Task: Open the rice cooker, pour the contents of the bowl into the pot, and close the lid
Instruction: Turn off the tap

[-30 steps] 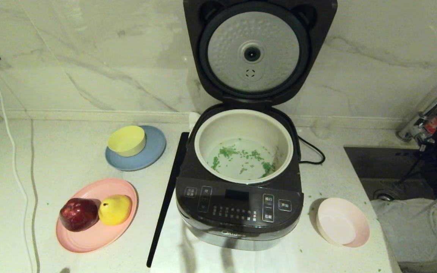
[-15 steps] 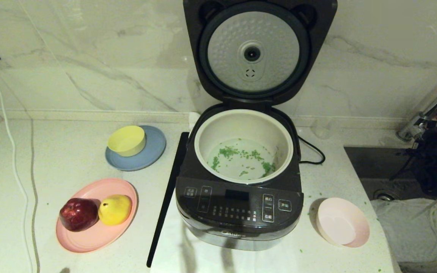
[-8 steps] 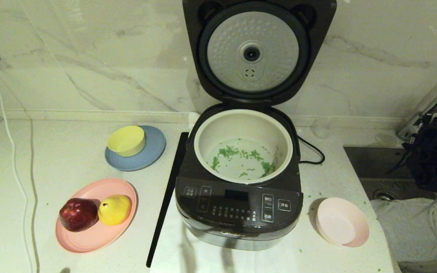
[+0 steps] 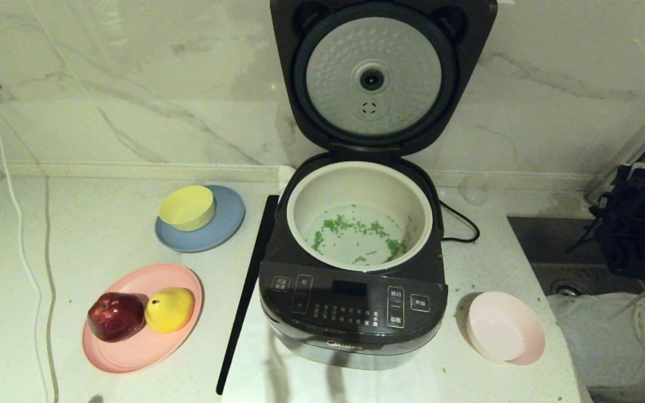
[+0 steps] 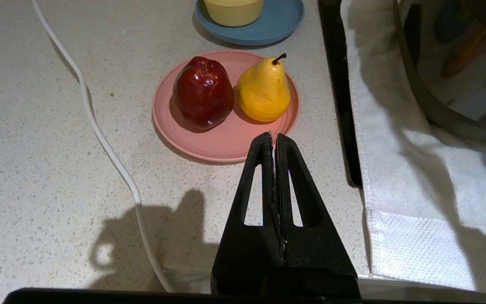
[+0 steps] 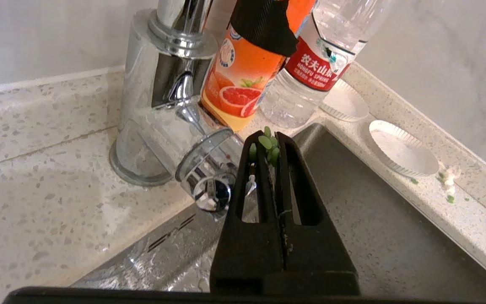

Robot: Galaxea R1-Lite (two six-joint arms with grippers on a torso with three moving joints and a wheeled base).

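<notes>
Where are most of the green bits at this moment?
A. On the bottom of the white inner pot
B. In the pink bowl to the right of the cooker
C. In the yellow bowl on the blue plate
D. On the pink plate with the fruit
A: the green bits lie scattered on the bottom of the pot, while the pink bowl beside the rice cooker looks empty.
</notes>
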